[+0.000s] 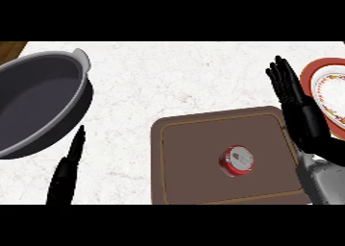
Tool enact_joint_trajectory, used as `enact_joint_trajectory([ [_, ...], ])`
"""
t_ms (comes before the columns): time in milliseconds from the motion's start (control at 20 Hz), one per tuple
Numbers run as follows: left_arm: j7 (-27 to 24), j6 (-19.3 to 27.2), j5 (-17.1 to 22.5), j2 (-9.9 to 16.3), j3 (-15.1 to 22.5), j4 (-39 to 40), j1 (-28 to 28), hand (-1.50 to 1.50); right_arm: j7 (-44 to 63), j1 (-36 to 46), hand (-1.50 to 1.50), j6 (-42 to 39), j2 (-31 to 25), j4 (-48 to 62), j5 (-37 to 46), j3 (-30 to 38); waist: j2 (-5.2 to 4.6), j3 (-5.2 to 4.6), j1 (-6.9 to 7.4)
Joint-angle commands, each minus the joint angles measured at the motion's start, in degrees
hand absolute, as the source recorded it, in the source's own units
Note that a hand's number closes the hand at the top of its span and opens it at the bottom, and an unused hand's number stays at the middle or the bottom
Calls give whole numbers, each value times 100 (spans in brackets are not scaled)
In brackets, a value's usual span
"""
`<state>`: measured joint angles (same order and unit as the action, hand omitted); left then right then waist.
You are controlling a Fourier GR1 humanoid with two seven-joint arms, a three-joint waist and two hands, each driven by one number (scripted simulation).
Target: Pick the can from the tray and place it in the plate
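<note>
A red can (237,160) with a silver top stands upright on the brown tray (196,144), right of the tray's middle. At the right edge lies a white plate (332,91) with a red rim and a flowered band, partly cut off by the view. My right hand (302,110) is open, fingers straight and pointing away, between the tray's right edge and the plate, to the right of the can and apart from it. My left hand (67,170) shows at the lower left, fingers straight, left of the tray, holding nothing.
A large dark grey pot (33,103) with a rim handle fills the left side of the white marble counter (182,77). Brown wood shows at the far top left corner.
</note>
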<state>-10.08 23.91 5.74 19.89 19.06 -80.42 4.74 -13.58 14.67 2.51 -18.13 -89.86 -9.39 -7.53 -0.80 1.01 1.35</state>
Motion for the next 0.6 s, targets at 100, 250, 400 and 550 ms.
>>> enact_joint_trajectory([
  [100,768,-507,402,366,-591,-181,-541,0,794,-48,150,-566,-158,-241,-650,268,86,-102,-165],
  [250,1143,-966,858,605,-881,-314,-917,0,1405,-133,150,-1083,-440,-212,-1481,600,85,-103,-201],
  [400,1280,-744,905,309,-736,-251,-835,0,589,-672,-150,735,-735,15,703,824,93,-98,-498],
  [550,1601,-997,1070,469,-887,-242,-1135,0,-473,-1536,-150,632,226,-125,158,629,84,-91,-298],
])
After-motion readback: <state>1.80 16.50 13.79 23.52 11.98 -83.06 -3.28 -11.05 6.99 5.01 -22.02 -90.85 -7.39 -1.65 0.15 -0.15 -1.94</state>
